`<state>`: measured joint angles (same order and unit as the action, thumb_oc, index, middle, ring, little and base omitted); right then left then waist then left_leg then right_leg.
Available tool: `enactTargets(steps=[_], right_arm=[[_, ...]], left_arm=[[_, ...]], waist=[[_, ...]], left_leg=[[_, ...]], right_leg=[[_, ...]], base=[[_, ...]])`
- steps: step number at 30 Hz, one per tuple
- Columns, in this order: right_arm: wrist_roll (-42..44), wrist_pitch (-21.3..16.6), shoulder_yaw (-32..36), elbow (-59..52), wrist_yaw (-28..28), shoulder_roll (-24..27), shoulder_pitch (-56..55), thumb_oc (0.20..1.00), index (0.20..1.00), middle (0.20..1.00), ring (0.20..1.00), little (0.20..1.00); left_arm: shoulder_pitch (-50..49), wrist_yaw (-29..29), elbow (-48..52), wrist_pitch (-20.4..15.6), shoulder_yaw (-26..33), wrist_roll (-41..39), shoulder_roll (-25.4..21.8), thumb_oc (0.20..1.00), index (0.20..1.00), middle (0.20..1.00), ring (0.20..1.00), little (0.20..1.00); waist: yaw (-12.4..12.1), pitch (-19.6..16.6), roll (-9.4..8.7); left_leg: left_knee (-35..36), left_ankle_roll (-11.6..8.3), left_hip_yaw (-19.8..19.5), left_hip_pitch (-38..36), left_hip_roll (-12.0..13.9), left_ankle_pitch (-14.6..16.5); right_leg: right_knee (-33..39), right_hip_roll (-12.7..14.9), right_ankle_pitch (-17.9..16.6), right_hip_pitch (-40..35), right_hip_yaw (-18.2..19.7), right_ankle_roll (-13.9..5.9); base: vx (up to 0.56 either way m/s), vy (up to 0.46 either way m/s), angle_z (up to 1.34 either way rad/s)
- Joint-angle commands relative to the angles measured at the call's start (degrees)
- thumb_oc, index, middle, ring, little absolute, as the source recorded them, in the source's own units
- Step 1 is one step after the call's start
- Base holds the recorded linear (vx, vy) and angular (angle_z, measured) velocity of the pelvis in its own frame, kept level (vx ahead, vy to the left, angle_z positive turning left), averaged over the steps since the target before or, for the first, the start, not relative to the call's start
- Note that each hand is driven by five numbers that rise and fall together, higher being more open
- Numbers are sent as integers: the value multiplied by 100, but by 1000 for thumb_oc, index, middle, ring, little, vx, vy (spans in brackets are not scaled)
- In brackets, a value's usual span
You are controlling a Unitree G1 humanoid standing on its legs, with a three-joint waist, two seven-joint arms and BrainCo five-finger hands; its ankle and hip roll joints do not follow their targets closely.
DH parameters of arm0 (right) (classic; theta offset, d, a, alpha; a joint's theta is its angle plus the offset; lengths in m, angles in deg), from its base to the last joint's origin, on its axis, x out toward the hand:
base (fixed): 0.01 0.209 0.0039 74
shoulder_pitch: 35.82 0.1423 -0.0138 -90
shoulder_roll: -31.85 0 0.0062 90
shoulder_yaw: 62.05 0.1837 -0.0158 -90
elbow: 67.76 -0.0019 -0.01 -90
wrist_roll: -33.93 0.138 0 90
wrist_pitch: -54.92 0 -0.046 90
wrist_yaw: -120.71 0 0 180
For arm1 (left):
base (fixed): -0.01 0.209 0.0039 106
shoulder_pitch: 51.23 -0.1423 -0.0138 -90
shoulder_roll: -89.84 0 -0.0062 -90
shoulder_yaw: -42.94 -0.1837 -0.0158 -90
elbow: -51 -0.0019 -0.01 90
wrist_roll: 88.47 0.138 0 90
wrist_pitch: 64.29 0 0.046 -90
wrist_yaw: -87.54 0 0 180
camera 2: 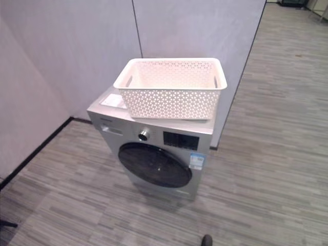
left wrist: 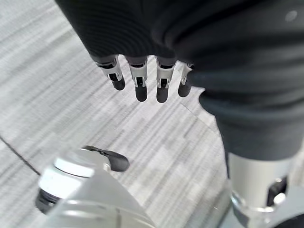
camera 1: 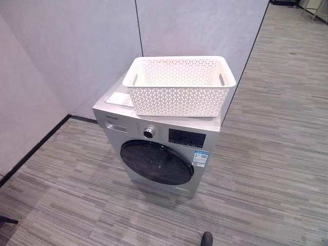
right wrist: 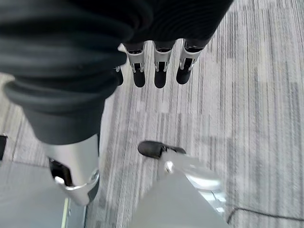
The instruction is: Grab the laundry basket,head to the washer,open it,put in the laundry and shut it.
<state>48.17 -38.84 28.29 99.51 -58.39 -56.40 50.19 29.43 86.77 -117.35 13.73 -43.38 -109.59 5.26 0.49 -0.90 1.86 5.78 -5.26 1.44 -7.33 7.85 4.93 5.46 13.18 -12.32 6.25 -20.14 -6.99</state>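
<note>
One laundry basket [camera 1: 179, 87] and one washer [camera 1: 154, 148] before you, operator, both well apart from either hand. Left to right across the machine: a white card or sticker [camera 1: 119, 99] lying flat on the top's left corner, then the basket sitting on the lid, taking up most of it and overhanging the front edge slightly.

Basket: white plastic, rectangular with rounded corners, walls pierced in a small repeating lattice, one cut-out handle slot in each short end. You can see its pierced floor; no laundry in it.

Washer: silver-grey front loader, boxy. One round dark-glass door [camera 1: 157, 162], closed. One chrome dial [camera 1: 149, 132] above the door, one dark display panel [camera 1: 187, 138] to the dial's right, one blue-and-white label [camera 1: 200, 158] below the panel. Print on panel and label too small to read.

Your left hand [left wrist: 142, 83] hangs over grey striped floor [left wrist: 57, 85], fingers straight and slack, grasping nothing. Your right hand [right wrist: 159, 69] likewise hangs above the floor, fingers straight, released, empty.

Two pale wall panels [camera 1: 77, 46] meet behind the washer.
</note>
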Motion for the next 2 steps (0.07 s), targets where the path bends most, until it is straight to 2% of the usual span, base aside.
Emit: enactTargets(steps=[1, 2], right_arm=[[-6, -82, -129, 148, 3, -161, 282, 1000, 1000, 1000, 1000, 1000], [-6, -82, -129, 148, 4, -162, 282, 1000, 1000, 1000, 1000, 1000]], left_arm=[[523, -10, 109, -221, 115, 98, -188, 1000, 1000, 1000, 1000, 1000], [523, -10, 109, -221, 115, 98, -188, 1000, 1000, 1000, 1000, 1000]], waist=[[-115, 95, -446], [-115, 96, -447]], left_leg=[[-78, 2, -21, -102, -163, 191], [-78, 2, -22, -103, -163, 191]], right_leg=[[-265, 441, 267, 44, 146, -435], [-265, 441, 267, 43, 145, -435]], base=[[-10, -25, 4], [-10, -26, 4]])
